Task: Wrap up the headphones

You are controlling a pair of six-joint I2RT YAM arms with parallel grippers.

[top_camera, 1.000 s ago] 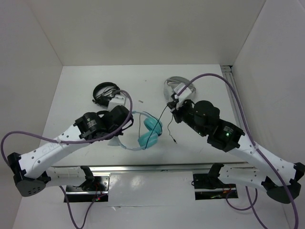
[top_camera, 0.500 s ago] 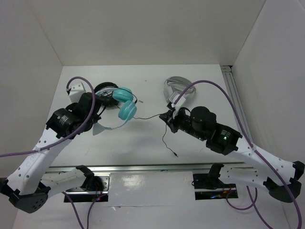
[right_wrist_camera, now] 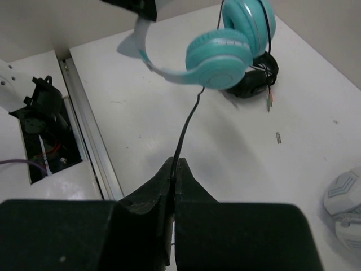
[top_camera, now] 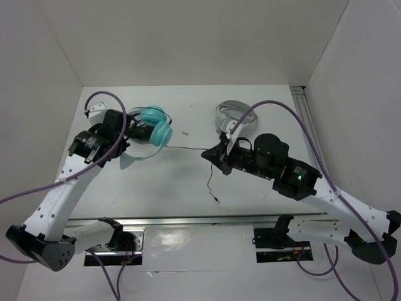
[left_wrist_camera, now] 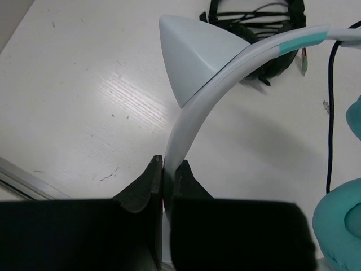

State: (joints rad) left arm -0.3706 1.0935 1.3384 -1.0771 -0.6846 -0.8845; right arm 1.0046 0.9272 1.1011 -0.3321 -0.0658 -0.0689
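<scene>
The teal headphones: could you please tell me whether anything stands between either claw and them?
Nothing visible does. The left claw is shut on the headband of the headphones, and the right claw is shut on their cable, which runs free to an ear cup.

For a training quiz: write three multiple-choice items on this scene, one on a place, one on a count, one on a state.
1. Where do the left fingers grip the teal headphones? A ear cup B headband C plug
2. How many headphone sets are in view? A one B two C three
3. The right fingers are: A open B shut on the black cable C shut on an ear cup
Answers: 1 B, they pinch the pale band; 2 C, teal, black headphones, white and grey headphones; 3 B, the cable runs between them.
</scene>
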